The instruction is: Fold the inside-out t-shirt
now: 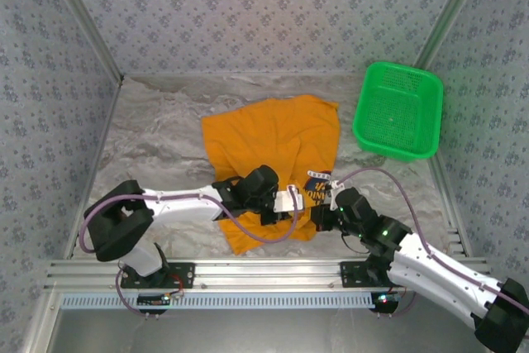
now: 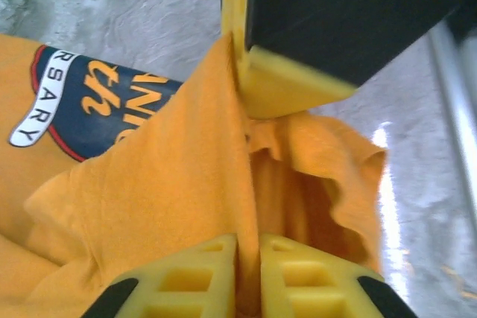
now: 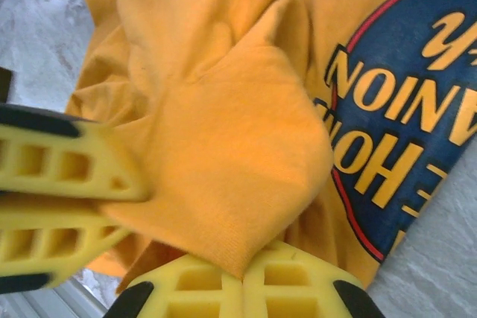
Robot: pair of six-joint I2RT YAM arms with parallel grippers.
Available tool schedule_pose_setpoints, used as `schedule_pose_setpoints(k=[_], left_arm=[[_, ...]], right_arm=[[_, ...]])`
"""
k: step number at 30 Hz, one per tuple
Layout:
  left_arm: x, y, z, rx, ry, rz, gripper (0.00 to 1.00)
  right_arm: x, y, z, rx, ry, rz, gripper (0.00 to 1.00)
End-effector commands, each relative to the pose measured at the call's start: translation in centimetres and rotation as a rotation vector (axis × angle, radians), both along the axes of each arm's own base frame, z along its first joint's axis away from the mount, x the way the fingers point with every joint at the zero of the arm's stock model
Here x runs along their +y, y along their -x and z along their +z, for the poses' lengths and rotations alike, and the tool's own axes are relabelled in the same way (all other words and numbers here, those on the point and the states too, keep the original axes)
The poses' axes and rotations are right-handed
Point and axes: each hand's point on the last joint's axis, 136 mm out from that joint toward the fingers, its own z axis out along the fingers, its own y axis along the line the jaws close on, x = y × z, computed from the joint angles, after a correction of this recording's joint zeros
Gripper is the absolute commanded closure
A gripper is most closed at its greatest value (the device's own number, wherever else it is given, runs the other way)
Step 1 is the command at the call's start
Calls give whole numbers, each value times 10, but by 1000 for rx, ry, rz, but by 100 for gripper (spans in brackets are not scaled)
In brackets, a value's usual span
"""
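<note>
The orange-yellow t-shirt lies spread on the marbled table, its near edge bunched between the two arms. A navy printed patch shows at that edge. My left gripper is shut on an upright fold of the cloth, which is pinched between its yellow fingers. My right gripper is shut on a hemmed corner of the shirt, right beside the left one. The two grippers almost touch. The left gripper's fingers show at the left of the right wrist view. The print lies just beyond the hem.
A green plastic mesh basket stands at the back right, apart from the shirt. Patterned walls close in the table on three sides. A metal rail runs along the near edge, and bare table lies to the left of the shirt.
</note>
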Motion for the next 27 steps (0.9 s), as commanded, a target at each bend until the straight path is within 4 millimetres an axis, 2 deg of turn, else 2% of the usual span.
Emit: schedule_pose_setpoints(k=[1, 3, 5, 6, 8, 9, 11, 12, 14, 16, 20, 23, 24, 26, 27], left_arm=[[11, 28, 15, 179, 46, -80, 93], [14, 30, 23, 243, 77, -74, 99], [17, 33, 35, 321, 126, -84, 100], [18, 33, 38, 348, 136, -83, 100], [20, 26, 40, 391, 137, -33, 100], [21, 24, 41, 421, 140, -19, 100], [22, 20, 45, 511, 177, 3, 93], [21, 14, 46, 545, 193, 44, 92], [19, -3, 49, 631, 240, 143, 92], [19, -16, 52, 701, 290, 209, 92], [19, -28, 49, 801, 294, 306, 90], [18, -28, 48, 884, 274, 344, 89], [18, -29, 47, 906, 268, 359, 89], [20, -31, 47, 947, 267, 390, 88], [21, -31, 48, 962, 274, 394, 87]], right_arm=[[0, 0, 5, 5, 35, 30, 99], [1, -2, 1, -33, 85, 90, 99], [-9, -4, -12, -37, 168, 98, 98], [-9, -5, -15, -40, 184, 121, 94], [-2, 0, -18, -43, 177, 209, 77], [2, 2, -17, -42, 163, 243, 73], [8, 5, -6, -77, 148, 295, 67], [8, 3, 2, -115, 158, 298, 72], [15, 8, 33, -293, 163, 347, 74], [16, 10, 55, -442, 169, 345, 66], [24, 11, 49, -461, 226, 390, 56], [44, 11, 59, -547, 212, 398, 45], [50, 12, 62, -571, 201, 407, 44], [52, 6, 61, -586, 248, 394, 44], [50, 1, 59, -601, 296, 389, 38]])
